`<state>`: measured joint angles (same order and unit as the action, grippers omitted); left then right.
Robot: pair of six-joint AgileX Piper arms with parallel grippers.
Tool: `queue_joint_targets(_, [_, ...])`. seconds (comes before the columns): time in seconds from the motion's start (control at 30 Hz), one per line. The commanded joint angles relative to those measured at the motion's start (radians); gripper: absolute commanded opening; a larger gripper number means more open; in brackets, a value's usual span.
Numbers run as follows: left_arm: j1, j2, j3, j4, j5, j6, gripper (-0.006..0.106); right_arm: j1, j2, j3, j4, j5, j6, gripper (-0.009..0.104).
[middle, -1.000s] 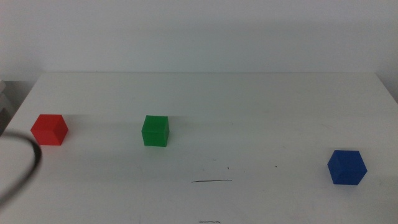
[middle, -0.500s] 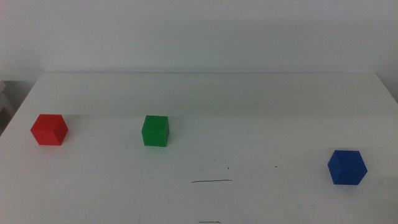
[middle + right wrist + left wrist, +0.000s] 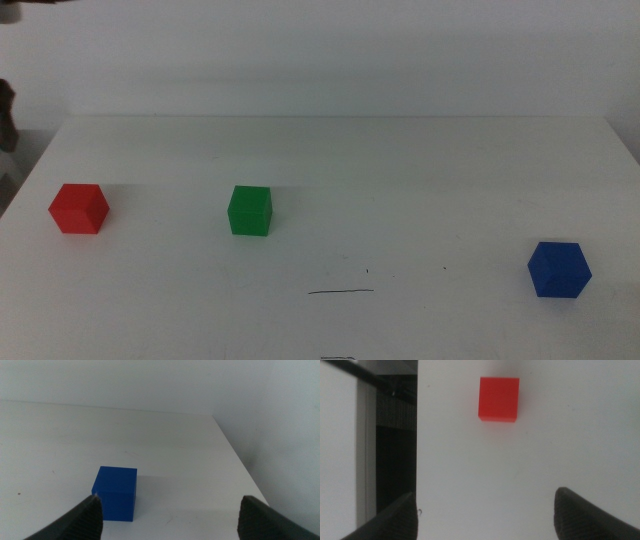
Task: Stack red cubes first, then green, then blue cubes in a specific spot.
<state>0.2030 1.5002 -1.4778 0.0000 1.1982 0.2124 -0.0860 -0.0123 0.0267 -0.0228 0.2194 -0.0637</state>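
The red cube sits near the table's left edge, the green cube left of centre, and the blue cube at the front right. The specific spot, a thin black pen stroke, lies in front of the green cube with nothing on it. In the left wrist view my left gripper hangs open above the table, a little short of the red cube. My right gripper is open over the table, with the blue cube just ahead of one jaw.
Two tiny black dots mark the table behind the stroke, and another small mark lies at the front edge. A dark gap runs along the table's left edge beside the red cube. A blurred part of the left arm shows at the far left.
A dark curved shape at the lower left edge one second ago is gone. A blurred arm part now shows at the upper left. The cubes have not moved.
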Motion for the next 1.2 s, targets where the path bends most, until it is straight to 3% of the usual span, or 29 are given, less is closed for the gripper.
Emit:
queue_joint_targets(0.0, [-0.005,0.045,-0.091,0.0,-0.006,0.037,0.093,-0.008,-0.015,-0.01,-0.008,-0.081,-0.009,0.09])
queue_joint_targets(0.27, [-0.005,0.297,-0.324,-0.028,0.078,0.059,0.093,-0.008,-0.015,-0.01,-0.008,-0.081,-0.009,0.09])
queue_joint_targets(0.63, [-0.005,0.463,-0.403,-0.149,0.072,0.137,0.093,-0.008,-0.015,-0.01,-0.008,-0.081,-0.009,0.09])
queue_joint_targets(1.17, [-0.006,0.574,-0.403,-0.121,0.115,0.136,0.093,-0.008,-0.015,-0.01,-0.008,-0.081,-0.009,0.09])
